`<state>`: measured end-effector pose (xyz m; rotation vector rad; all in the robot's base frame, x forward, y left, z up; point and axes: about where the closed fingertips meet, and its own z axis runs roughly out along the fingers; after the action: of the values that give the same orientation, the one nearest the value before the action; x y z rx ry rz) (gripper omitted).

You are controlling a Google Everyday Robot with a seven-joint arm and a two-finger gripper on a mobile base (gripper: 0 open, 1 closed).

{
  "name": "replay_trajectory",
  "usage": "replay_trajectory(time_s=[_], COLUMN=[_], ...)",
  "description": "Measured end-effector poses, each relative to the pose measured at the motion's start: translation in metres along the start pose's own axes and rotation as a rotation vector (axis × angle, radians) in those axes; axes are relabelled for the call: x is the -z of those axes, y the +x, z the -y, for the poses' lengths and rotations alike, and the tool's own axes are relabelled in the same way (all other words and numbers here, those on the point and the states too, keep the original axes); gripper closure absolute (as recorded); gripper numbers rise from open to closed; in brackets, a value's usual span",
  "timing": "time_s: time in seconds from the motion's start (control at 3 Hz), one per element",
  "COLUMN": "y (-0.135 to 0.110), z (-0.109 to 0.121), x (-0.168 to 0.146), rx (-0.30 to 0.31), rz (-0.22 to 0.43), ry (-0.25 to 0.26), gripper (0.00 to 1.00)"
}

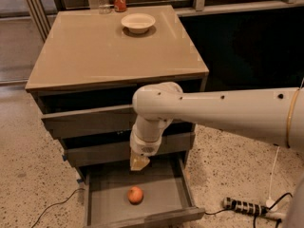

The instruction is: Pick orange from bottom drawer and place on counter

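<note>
The orange (135,194) lies mid-floor in the open bottom drawer (164,191), well below the counter (104,51). The gripper (138,163) hangs above it, slightly farther back; whether it is spread or closed cannot be told. It should probably come nearer, then lower straight down and straddle the fruit evenly, since it may roll.

Speckled terrazzo floor (28,175), power strip (242,206), dim light

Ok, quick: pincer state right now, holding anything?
Pincer: open or closed cannot be told; it hangs over the open bottom drawer, above the orange, which lies on the drawer floor, not held.
</note>
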<state>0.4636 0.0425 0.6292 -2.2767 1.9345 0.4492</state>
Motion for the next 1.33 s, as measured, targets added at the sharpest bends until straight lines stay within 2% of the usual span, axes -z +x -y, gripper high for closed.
replay_trajectory(time_s=[0.33, 0.67, 1.0, 1.33], y=[-0.0220, -0.0253, -0.0253, -0.0253], z=[-0.0027, 0.0061, 0.0061, 0.0061], x=[0.0032, 0.0069, 0.0069, 0.0069], rx=[0.093, 0.106, 0.106, 0.106], rz=[-0.183, -0.252, -0.252, -0.252], ry=[0.133, 0.194, 0.194, 0.194], gripper=[1.00, 1.00, 1.00, 0.81])
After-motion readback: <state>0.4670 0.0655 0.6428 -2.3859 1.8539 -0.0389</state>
